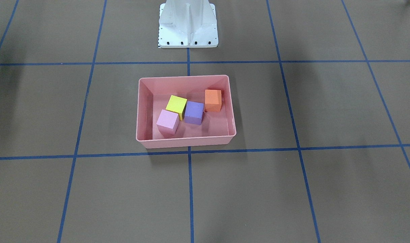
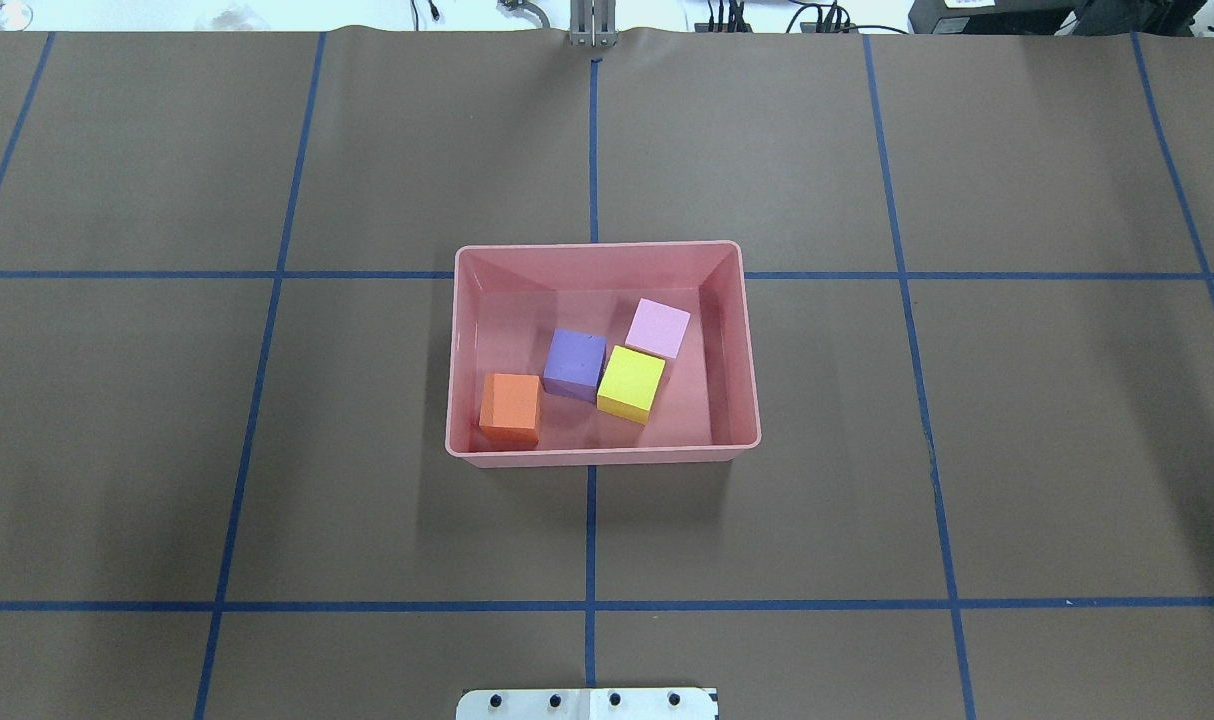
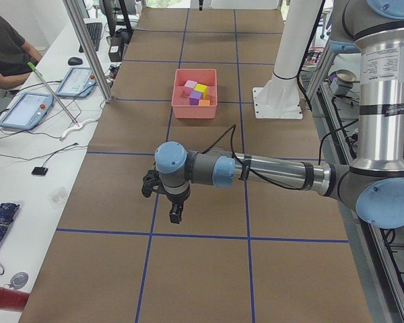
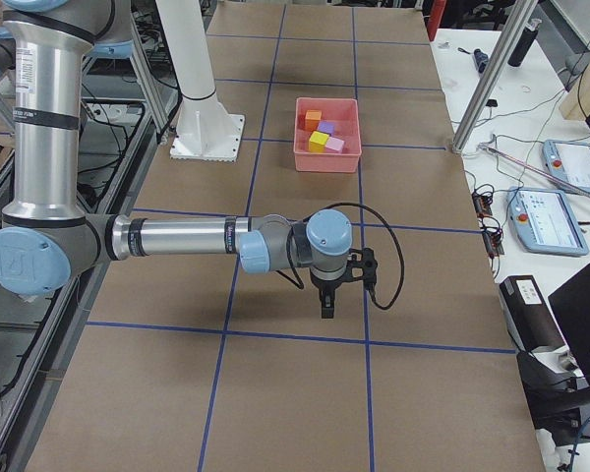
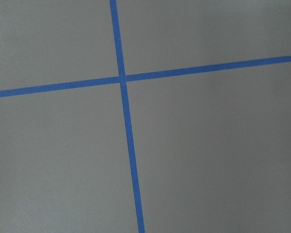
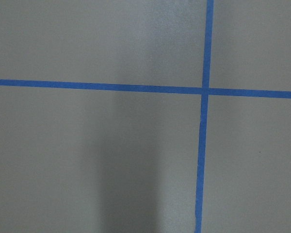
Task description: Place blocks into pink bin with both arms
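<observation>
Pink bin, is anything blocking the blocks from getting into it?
Nothing visible does. The yellow block, light pink block, purple block and orange block already lie inside the pink bin; the left pincer and right pincer hang well away from it.

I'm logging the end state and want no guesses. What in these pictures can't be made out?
- Left gripper: seen only in the exterior left view, small and dark; it is open, but fine detail cannot be told.
- Right gripper: also open, with fine detail just as unclear, seen only in the exterior right view.
- Both wrist views: only table cover and blue tape, so they do not help.
- White pedestal: top cut off by the front view's upper edge.
</observation>
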`<action>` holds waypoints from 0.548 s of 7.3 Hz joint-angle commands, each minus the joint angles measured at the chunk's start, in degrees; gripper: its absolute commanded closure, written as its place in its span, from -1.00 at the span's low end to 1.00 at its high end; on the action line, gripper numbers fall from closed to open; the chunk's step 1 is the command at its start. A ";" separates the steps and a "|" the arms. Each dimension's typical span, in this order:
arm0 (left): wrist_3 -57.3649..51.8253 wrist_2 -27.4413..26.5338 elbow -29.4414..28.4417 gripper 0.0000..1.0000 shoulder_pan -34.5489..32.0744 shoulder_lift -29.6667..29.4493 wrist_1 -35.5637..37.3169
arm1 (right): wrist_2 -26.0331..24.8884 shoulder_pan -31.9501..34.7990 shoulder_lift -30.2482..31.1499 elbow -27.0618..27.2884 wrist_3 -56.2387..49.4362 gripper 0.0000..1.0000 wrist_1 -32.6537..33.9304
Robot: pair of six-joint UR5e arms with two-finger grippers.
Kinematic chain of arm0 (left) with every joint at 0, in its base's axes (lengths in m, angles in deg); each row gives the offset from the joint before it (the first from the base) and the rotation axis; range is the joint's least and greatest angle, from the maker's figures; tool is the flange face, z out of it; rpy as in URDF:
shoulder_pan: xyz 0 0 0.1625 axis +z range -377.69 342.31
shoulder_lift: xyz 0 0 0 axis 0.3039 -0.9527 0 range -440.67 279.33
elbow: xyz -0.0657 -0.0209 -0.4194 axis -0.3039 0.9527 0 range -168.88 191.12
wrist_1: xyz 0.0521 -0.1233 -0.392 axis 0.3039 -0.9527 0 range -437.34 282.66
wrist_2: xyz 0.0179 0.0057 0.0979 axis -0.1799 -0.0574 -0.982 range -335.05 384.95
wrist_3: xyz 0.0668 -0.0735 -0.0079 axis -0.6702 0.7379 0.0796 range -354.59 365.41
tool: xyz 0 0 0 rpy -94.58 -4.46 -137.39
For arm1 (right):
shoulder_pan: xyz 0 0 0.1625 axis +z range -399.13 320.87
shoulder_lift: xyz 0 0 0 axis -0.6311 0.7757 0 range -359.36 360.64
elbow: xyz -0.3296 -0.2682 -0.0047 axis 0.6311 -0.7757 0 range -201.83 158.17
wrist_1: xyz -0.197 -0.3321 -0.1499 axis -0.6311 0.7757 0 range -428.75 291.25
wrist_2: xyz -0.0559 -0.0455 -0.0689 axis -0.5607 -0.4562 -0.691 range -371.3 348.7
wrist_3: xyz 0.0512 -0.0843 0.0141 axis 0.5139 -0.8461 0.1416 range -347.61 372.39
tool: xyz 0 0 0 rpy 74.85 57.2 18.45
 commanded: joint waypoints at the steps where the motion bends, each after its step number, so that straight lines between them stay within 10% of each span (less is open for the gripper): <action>1: 0.14 -1.07 0.47 -1.00 0.04 0.41 -0.02 | 0.04 0.00 0.31 0.48 0.25 -1.00 0.00; 4: 0.23 -1.60 1.79 -1.00 -0.49 0.50 0.68 | -0.48 0.00 -0.22 -0.22 0.08 -1.00 0.00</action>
